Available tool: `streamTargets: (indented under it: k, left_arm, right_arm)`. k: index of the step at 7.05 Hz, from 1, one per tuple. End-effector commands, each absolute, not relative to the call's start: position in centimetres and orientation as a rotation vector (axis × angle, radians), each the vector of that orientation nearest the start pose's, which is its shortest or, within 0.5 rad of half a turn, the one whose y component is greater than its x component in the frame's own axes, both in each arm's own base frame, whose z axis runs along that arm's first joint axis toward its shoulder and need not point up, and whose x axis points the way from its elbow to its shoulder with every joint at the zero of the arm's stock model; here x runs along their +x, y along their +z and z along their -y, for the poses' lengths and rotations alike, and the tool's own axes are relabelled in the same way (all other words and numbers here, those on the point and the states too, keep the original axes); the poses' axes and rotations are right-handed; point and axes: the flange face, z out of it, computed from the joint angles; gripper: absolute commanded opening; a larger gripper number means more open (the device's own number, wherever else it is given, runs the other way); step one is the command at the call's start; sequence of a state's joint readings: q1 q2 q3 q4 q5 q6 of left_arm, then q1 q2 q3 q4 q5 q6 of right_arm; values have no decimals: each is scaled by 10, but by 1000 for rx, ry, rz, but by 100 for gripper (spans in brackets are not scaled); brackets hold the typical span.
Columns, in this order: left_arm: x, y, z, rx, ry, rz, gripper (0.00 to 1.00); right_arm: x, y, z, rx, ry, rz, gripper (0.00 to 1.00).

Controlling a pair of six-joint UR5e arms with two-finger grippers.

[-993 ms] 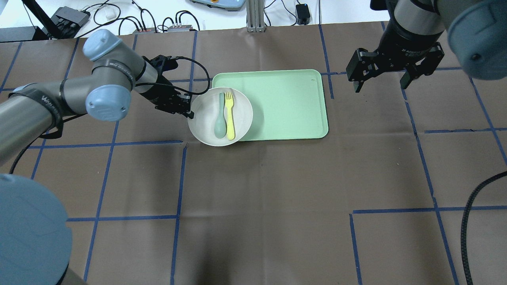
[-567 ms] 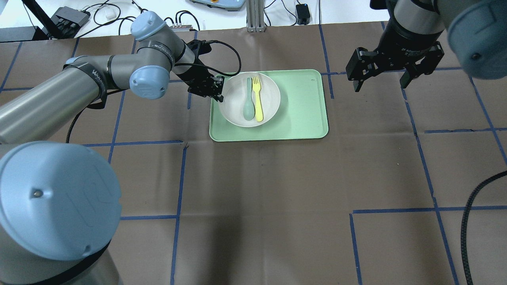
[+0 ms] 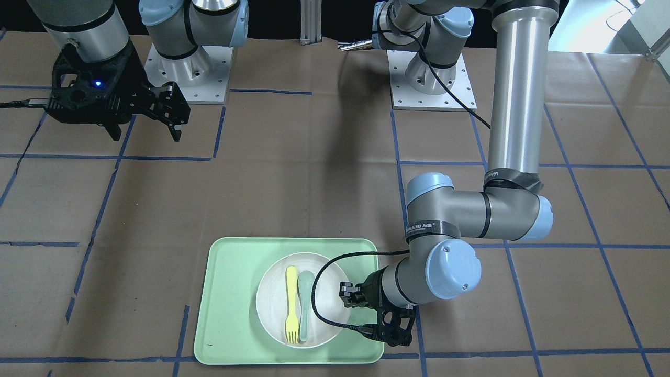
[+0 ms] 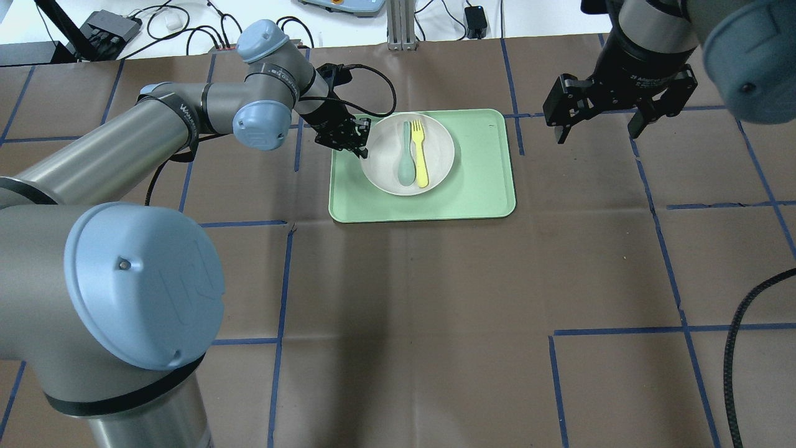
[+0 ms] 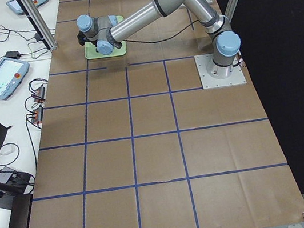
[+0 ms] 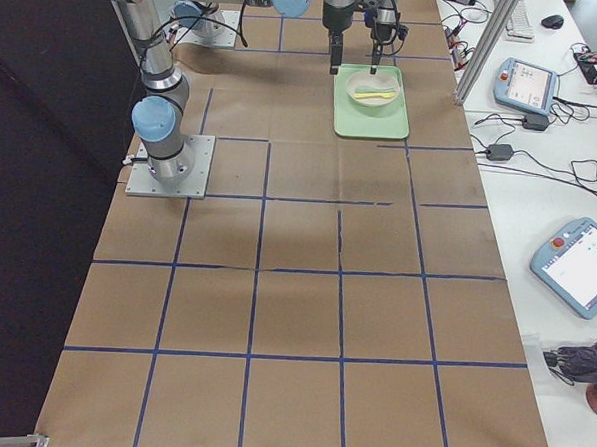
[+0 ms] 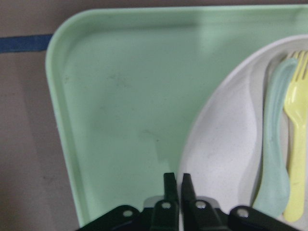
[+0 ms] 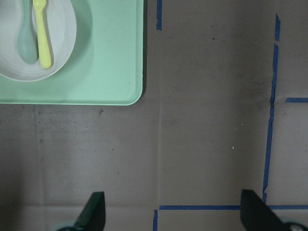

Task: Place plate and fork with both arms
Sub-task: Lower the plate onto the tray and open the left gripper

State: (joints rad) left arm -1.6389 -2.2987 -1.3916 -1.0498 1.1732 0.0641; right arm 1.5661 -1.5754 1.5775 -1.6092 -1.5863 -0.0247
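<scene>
The off-white plate (image 4: 435,140) is over the left half of the mint-green tray (image 4: 479,180). The pale-yellow fork (image 4: 421,155) lies in the plate, beside a grey-green spoon (image 4: 406,158). My left gripper (image 4: 362,144) is shut on the plate's left rim. The left wrist view shows its fingertips (image 7: 169,185) pinched on the plate (image 7: 221,144). I cannot tell whether the plate touches the tray. My right gripper (image 4: 612,121) is open and empty above the table, to the right of the tray. The right wrist view shows the plate (image 8: 62,33) and fork (image 8: 41,33) at top left.
The table is covered in brown paper with blue tape lines (image 4: 283,280). The left arm's cable (image 3: 319,293) loops over the plate's rim. Controllers and cables (image 4: 112,25) lie beyond the table's far edge.
My left arm has carried the plate, with fork and spoon, from the tray's front-left corner rightward and away, further over the tray. The right gripper has not moved.
</scene>
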Motion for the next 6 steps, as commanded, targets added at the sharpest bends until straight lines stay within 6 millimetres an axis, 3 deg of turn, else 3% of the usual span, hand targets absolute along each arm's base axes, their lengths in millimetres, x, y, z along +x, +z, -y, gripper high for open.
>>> streamTargets:
  k: [1,2,3,5,6]
  left_arm:
    - [-227,180,703,230,48,-3528,30]
    - [-229,180,702,235,52,-3526,55]
    - [-231,180,700,233,65,-3527,99]
    - [-237,211,694,111,72,-3529,100]
    - [-233,252,681,98,104,-3504,100]
  right_arm:
    - [129,491,494,-33,-58,-3157,100]
    - [129,491,494,-31,-58,-3157,100]
    - [130,491,494,-33,-58,-3155,100]
    - [128,493,497,-31,-98,-3159,100]
    - [128,493,497,-28,-106,-3158,100]
